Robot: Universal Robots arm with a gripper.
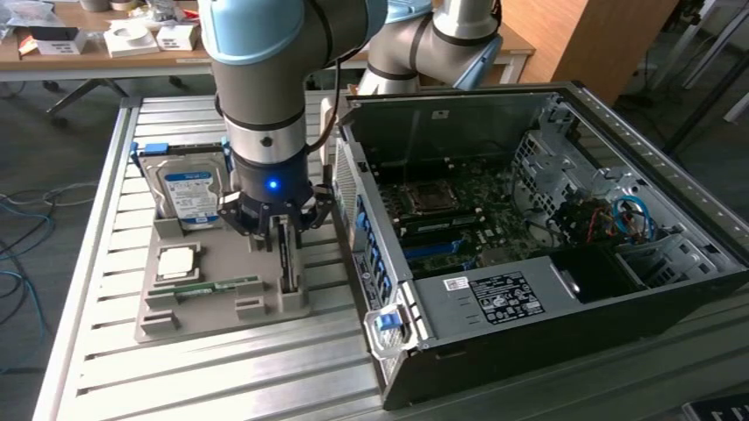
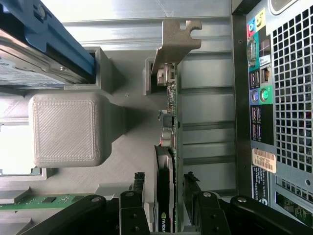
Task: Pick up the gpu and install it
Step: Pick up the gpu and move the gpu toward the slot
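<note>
The thin, stiff, likely fragile gpu [image 2: 168, 132] is being straddled by the claw [image 2: 165, 183], jaws apart; its flat faces are judged the safest hold.

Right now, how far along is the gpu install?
Approach looks done: the open gripper straddles the gpu, with a jaw on each side. In hand: nothing clamped yet; the gpu stands on edge in the grey holder. Left: the pickup and the install; the gpu is outside the open computer case.
</note>
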